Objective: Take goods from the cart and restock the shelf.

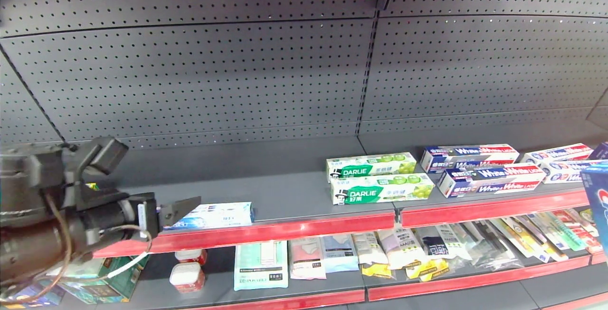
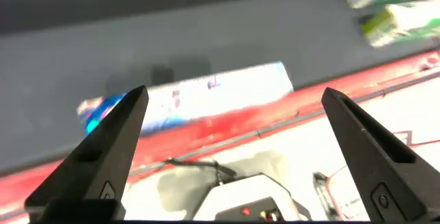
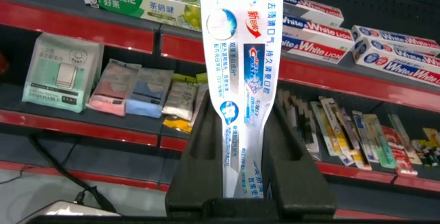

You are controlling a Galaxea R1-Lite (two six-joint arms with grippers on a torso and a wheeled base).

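A blue-and-white toothpaste box [image 1: 209,215] lies flat on the grey shelf [image 1: 285,182], just behind the red front strip at the left. My left gripper [image 1: 179,210] hovers in front of that box, open, with nothing between its fingers. In the left wrist view the same box [image 2: 206,100] lies beyond the spread left gripper [image 2: 234,93]. My right gripper [image 3: 239,114] is shut on a long blue-and-white toothpaste box [image 3: 237,59], held lengthwise in front of the shelves. That held box [image 1: 597,201] shows at the far right of the head view.
Two green toothpaste boxes [image 1: 377,179] and several white-blue-red boxes [image 1: 479,167] lie on the shelf's right half. Bare shelf room lies between the left box and the green ones. A lower shelf [image 1: 332,295] holds flat packs [image 1: 261,265] and small jars [image 1: 187,277].
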